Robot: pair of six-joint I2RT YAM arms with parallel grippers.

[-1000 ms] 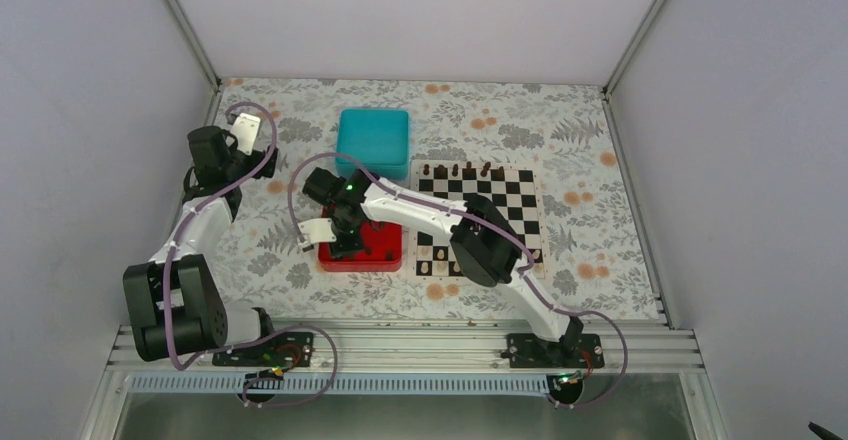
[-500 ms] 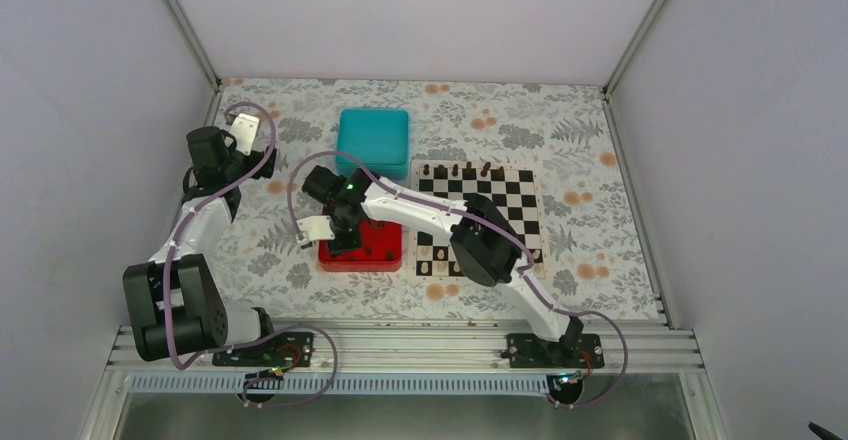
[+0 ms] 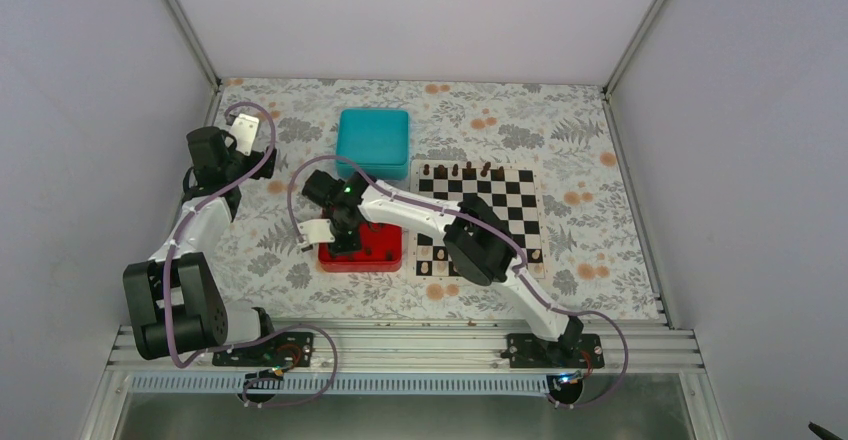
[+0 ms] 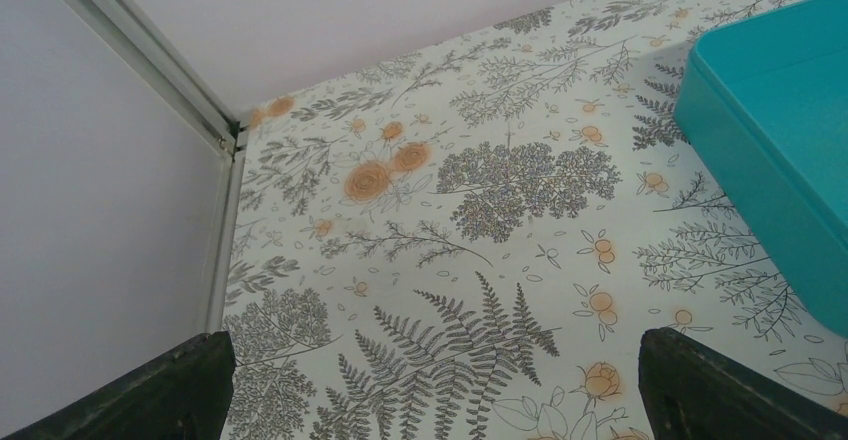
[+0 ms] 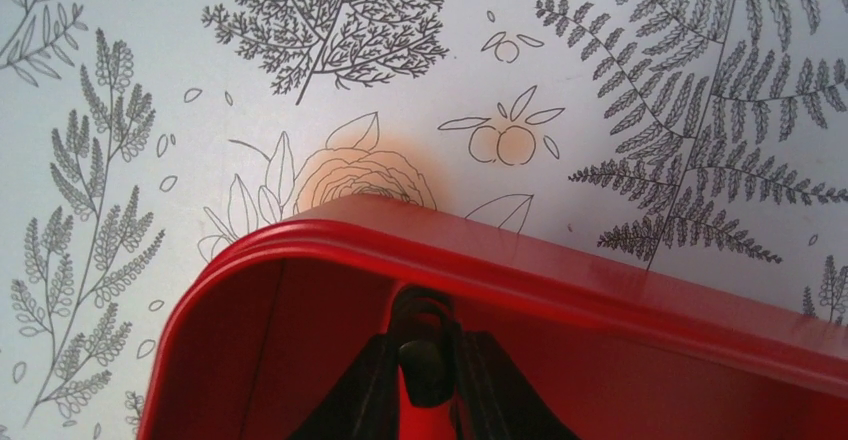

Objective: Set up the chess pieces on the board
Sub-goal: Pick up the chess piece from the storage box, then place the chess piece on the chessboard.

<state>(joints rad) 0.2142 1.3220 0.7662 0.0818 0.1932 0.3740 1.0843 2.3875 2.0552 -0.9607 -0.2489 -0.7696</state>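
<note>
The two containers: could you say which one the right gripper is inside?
The shallow red tray: the right gripper grips a dark piece inside it, not the teal box.

We see a surface [image 3: 590,120] patterned with ferns and orange flowers. A teal box [image 3: 373,140] lies towards its far edge, a red tray [image 3: 385,252] nearer the near edge, and the board [image 3: 515,195] just right of both.

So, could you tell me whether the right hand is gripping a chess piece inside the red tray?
Yes, the right hand pinches a small dark chess piece inside the red tray.
</note>
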